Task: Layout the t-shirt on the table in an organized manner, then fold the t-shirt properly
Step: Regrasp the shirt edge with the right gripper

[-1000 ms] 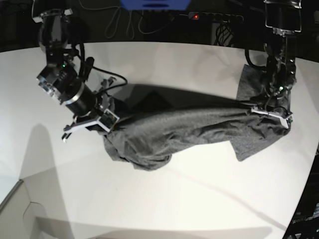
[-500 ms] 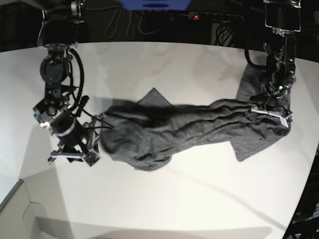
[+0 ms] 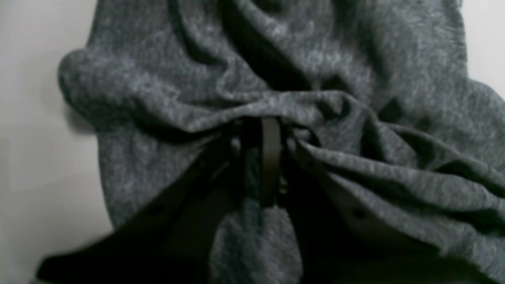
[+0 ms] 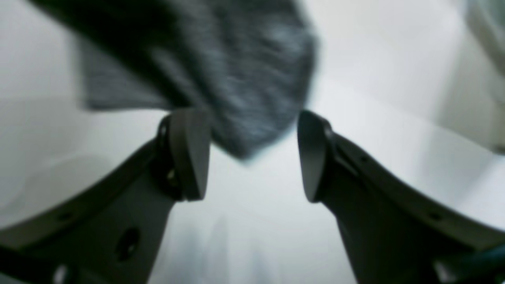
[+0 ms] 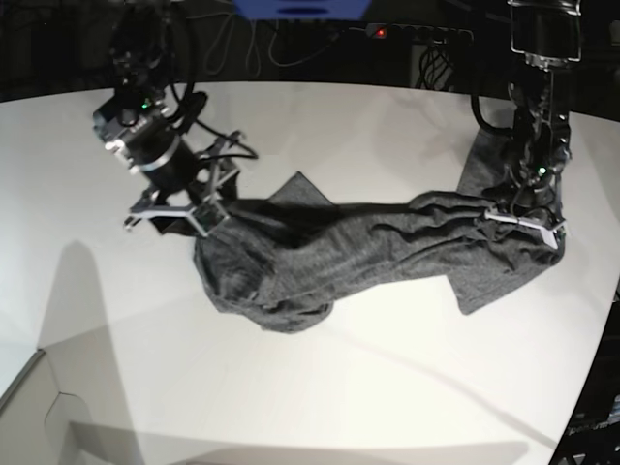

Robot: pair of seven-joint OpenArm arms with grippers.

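Table: a wide white table (image 5: pixel 339 387) with a curved far edge; dark room behind it, with looping cables (image 5: pixel 242 44), a blue object (image 5: pixel 300 8) at the top edge and a power strip (image 5: pixel 421 33) showing one small red light.
Writing: no brand, label or lettering can be read in any view.
Right claw: in the base view the right claw (image 5: pixel 172 216) sits at the left, at the left end of the cloth. Its wrist view shows the two dark fingers (image 4: pixel 189 154) standing well apart, with a blurred grey corner of cloth reaching down between the fingertips and bare table below it; it grips nothing.
T-shirt: the dark heather-grey t-shirt (image 5: pixel 358 252) lies in a rumpled, twisted band across the middle of the table, from the right claw over to the far arm, with a bunched lump low on the left and a flap spread flat on the right.
Left claw: at the right in the base view, the left claw (image 5: pixel 528 225) rests down on the shirt's right end. Its wrist view, close and dim, shows the fingers (image 3: pixel 270 157) drawn almost together with a pinched ridge of grey cloth gathered between them.
View differences: only the base view gives the shirt's full spread and both arms; only the wrist views show how each claw stands.
In the way: the left arm (image 5: pixel 538 126) covers part of the shirt's right edge.
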